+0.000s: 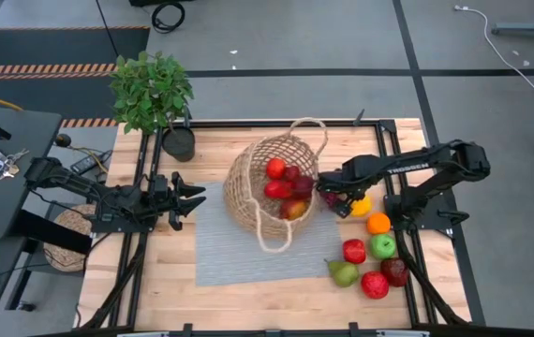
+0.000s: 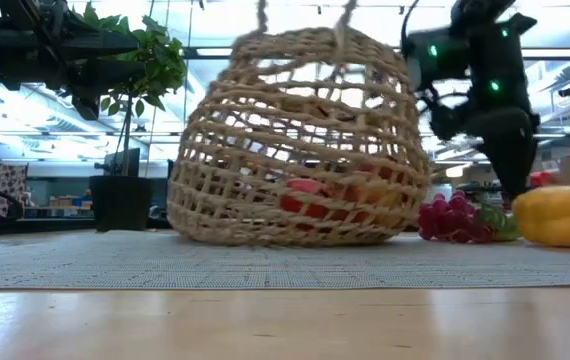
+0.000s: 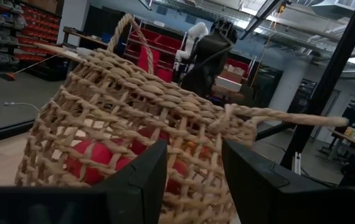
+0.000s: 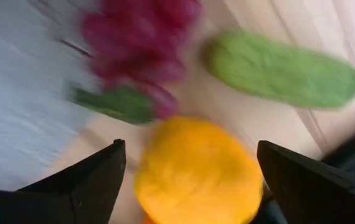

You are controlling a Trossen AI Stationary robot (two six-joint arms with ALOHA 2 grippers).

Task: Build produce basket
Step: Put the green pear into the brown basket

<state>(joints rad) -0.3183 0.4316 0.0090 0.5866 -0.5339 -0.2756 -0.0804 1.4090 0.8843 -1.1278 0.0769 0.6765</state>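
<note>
The tan wicker basket [image 1: 265,192] sits on the grey mat [image 1: 239,253], its mouth leaning toward the table's right. It holds red apples and other red fruit [image 1: 286,185], which also show through the weave [image 2: 310,195]. My left gripper [image 1: 192,198] is open and level, just left of the basket wall [image 3: 134,118]. My right gripper [image 1: 340,202] is open, right of the basket. It hangs over the yellow pepper [image 4: 196,168], purple grapes [image 4: 137,43] and green cucumber [image 4: 283,68]. Its fingers stand wide on either side of the pepper, apart from it.
Near the right edge lie an orange [image 1: 378,223], a red apple [image 1: 354,250], a green apple [image 1: 382,245], a pear [image 1: 344,272] and two more red apples [image 1: 384,279]. A potted plant [image 1: 155,94] stands at the far left corner. Bare wood lies along the near edge.
</note>
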